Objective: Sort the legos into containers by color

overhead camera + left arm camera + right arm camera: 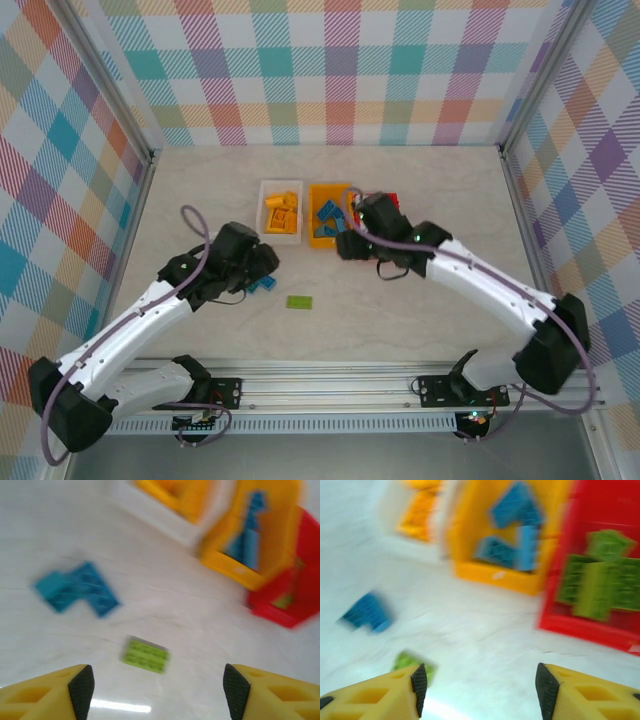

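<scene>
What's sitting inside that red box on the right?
Green legos lie in the red bin, overlapping. From above, the right arm covers most of it; what lies under them cannot be seen.

L arm (150, 310) bends up from its base and leans in twd the middle. R arm (490, 290) reaches up & left w/ a bent elbow. L gripper (157, 692) has its jaws wide apart, nothing between. R gripper (479, 690) has its jaws apart too, prob empty, but that wrist view is blurry.

My left pincer (156, 687): matt yellow plastic, black pads (82, 685); surface (190, 605) pale, marbled, slight sheen; green lego (145, 655) smooth studded plastic.
</scene>
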Motion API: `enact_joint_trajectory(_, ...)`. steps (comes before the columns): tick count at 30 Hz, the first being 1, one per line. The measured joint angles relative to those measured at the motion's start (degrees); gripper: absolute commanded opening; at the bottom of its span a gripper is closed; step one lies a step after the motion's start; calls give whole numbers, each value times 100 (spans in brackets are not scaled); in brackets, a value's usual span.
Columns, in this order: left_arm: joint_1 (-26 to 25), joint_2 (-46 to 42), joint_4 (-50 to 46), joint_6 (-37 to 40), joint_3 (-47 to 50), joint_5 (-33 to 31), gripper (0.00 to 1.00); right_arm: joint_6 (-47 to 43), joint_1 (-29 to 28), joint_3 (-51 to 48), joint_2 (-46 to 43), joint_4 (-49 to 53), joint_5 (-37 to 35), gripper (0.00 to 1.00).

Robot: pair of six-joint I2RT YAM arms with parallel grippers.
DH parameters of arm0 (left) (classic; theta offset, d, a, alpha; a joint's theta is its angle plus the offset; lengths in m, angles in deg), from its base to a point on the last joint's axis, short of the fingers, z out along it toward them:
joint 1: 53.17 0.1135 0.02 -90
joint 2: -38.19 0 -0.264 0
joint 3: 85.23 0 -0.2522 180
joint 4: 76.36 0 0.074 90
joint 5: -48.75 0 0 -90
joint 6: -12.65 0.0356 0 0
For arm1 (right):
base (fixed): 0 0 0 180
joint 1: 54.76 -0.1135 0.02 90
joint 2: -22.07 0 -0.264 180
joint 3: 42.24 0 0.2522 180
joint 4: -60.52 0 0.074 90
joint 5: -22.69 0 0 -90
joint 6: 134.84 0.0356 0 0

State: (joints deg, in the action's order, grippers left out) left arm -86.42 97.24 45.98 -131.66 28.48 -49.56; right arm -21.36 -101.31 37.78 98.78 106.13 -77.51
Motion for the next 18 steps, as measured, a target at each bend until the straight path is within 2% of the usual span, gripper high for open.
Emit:
enact_joint_trajectory(2,560,-42,-90,-168,378,81,78,-66,-549,-299,-184,-238,114,66)
enact_joint_trajectory(7,1322,323,149,-584,977,647,81,-142,-1434,-826,-7,-413,247,68)
enact_joint_trajectory(12,1869,1091,706,-953,1200,1084,81,-127,-1725,-866,236,-573,302,69)
enact_joint_trajectory(18,2485,1672,1272,-1130,1196,1233,80,-127,-1871,-828,417,-704,321,68)
